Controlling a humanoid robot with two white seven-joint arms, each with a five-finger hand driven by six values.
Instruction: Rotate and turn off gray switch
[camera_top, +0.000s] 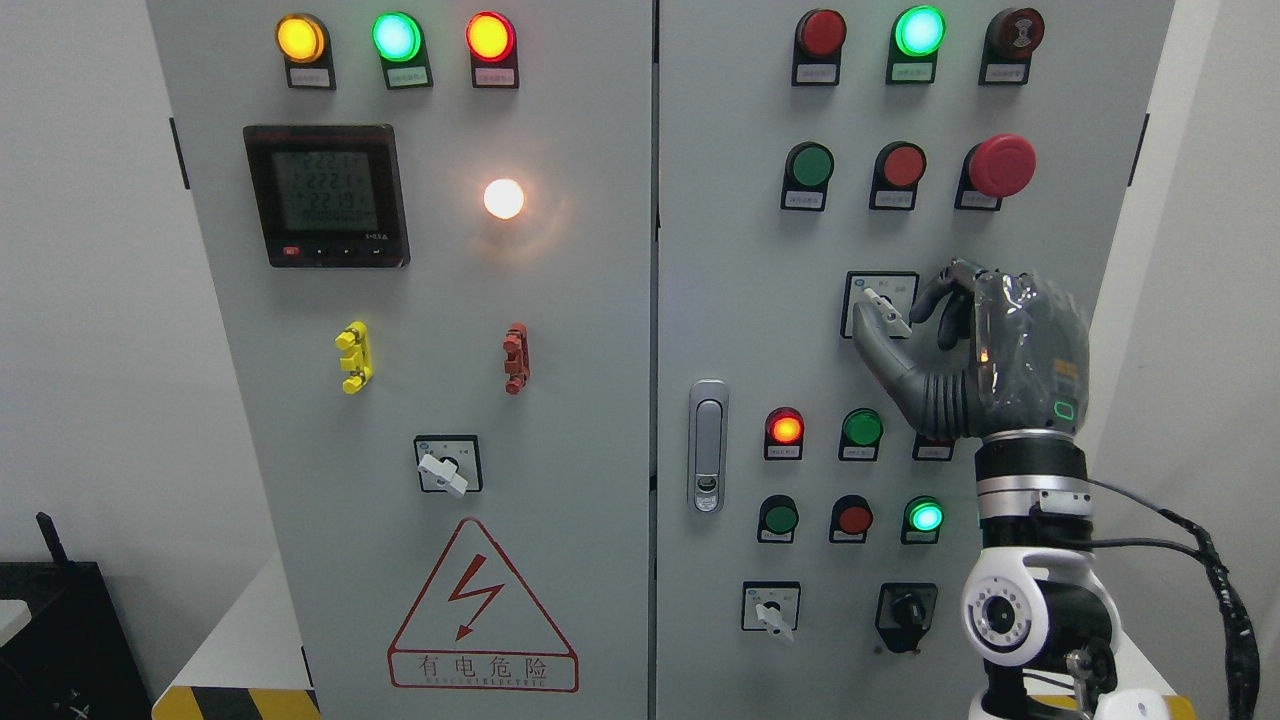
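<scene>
Presently right hand (925, 320) at gray switch (884, 312), upper-middle of right cabinet door (720, 300), near middle of door's width. Thumb and dark fingers pinch switch lever. Lever long axis diagonal, tip pointing upper left. Risks: thin lever slips from pinch during rotation; turn stops short of off detent; knuckles brush red mushroom button (1000, 165) above. Left hand not visible.

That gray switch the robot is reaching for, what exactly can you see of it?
The gray switch is a small pale knob with a lever-like handle, set on a black-framed square plate on the cabinet's right door, below the red mushroom button. Its handle slants toward the lower right. The right hand pinches it between thumb and fingers.
</scene>
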